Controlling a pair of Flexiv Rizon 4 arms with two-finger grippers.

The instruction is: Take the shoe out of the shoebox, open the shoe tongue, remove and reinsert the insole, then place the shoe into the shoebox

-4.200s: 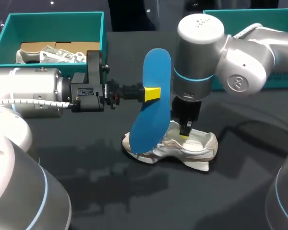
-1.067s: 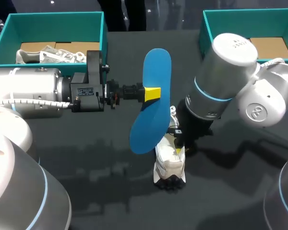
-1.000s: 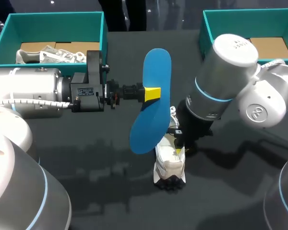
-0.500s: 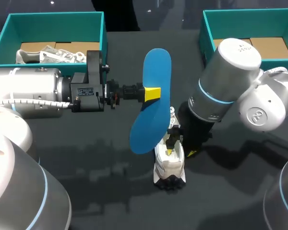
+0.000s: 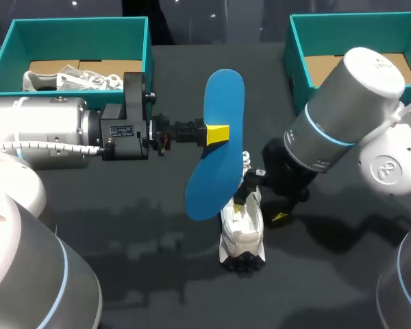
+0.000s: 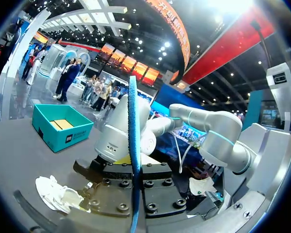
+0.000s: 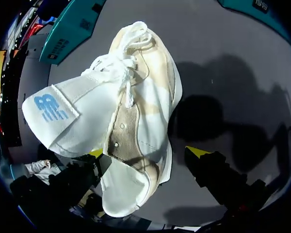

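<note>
At the centre of the black tabletop (image 5: 157,288), a white and beige sneaker (image 5: 242,229) sits outside both boxes, its length running from 12 to 6 o'clock in the head view. The right wrist view shows its tongue (image 7: 53,114), which carries a blue mark, folded outward, and the laces (image 7: 119,73) lying loose.

The right hand (image 5: 259,208) sits low at the sneaker's 2 o'clock side with its fingers spread. One yellow tip (image 7: 95,152) is against the sneaker and partly hidden by it. The other (image 7: 198,151) stands clear of it over bare tabletop.

The left hand (image 5: 218,132) enters from 9 o'clock and pinches a blue insole (image 5: 222,96) at mid-length. The insole stands upright in the air, and its lower end covers part of the sneaker in the head view. It shows edge-on in the left wrist view.

One teal shoebox (image 5: 148,48) at 10 o'clock holds a second sneaker (image 5: 68,79). Another teal shoebox (image 5: 296,62) stands at 2 o'clock with a brown lining.
</note>
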